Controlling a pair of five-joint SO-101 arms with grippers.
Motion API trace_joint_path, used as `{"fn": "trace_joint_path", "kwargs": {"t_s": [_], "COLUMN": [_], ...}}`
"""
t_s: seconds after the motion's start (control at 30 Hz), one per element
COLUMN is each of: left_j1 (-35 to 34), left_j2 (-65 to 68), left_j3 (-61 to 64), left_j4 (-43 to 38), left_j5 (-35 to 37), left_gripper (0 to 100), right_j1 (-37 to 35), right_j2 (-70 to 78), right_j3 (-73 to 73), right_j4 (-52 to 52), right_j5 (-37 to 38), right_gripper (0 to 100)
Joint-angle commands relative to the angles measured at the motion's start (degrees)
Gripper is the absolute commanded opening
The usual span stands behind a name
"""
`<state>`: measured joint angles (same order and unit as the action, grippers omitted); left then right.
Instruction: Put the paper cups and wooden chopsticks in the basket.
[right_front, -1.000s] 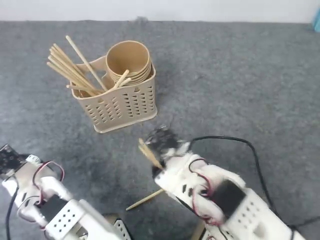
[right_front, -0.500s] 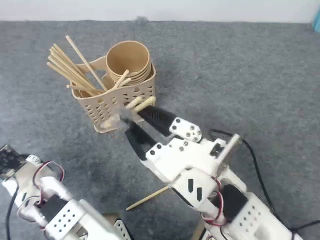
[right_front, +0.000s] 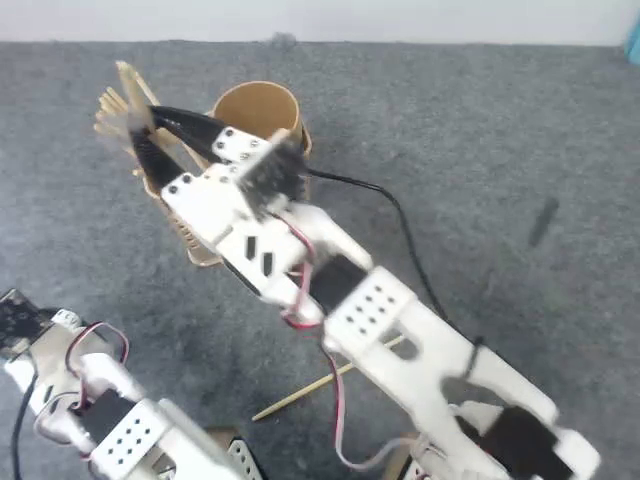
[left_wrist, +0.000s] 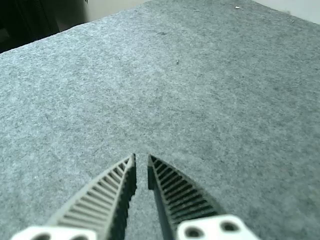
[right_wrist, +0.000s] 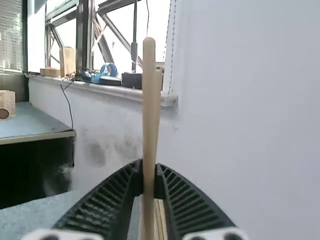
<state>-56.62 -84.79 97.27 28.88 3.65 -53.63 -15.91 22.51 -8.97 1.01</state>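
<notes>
My right gripper (right_front: 143, 128) hangs over the left end of the beige basket (right_front: 195, 250), shut on wooden chopsticks (right_front: 130, 85) that stick up from its jaws. In the right wrist view the chopsticks (right_wrist: 149, 100) stand upright between the closed fingers of the right gripper (right_wrist: 148, 167). Stacked paper cups (right_front: 255, 105) sit in the basket's right part, and several more chopsticks (right_front: 108, 112) lean out of its left. One chopstick (right_front: 310, 390) lies on the carpet near the arm's base. My left gripper (left_wrist: 141, 161) hovers shut over bare carpet, holding nothing.
The left arm (right_front: 70, 390) is folded at the near left corner. A black cable (right_front: 400, 235) trails along the right arm. Grey carpet (right_front: 480, 150) stretches open to the right of the basket.
The right arm has swung from the near carpet up and left with the chopsticks, ending above the basket's left end. The left arm stayed put.
</notes>
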Motion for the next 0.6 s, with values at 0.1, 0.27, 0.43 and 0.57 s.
{"fn": "trace_joint_path", "kwargs": {"t_s": [0.1,0.27,0.43,0.57], "left_j1": [0.09,0.09,0.09,0.44], "left_j2": [0.44,0.44,0.35,0.35], "left_j3": [-0.4,-0.4,-0.4,-0.4], "left_j4": [-0.09,-0.09,-0.09,-0.09], "left_j5": [-0.62,-0.62,-0.62,-0.7], "left_gripper": [4,4,4,4], "right_j1": [4.79,7.43,7.25,7.43], "right_j2": [5.67,4.79,4.26,5.85], "right_j3": [-4.66,-4.75,-4.57,-4.48], "right_j4": [-7.6,-15.69,-15.69,-15.69], "right_j5": [0.88,0.88,0.35,-6.15], "right_gripper": [0.8,0.8,0.8,0.8]}}
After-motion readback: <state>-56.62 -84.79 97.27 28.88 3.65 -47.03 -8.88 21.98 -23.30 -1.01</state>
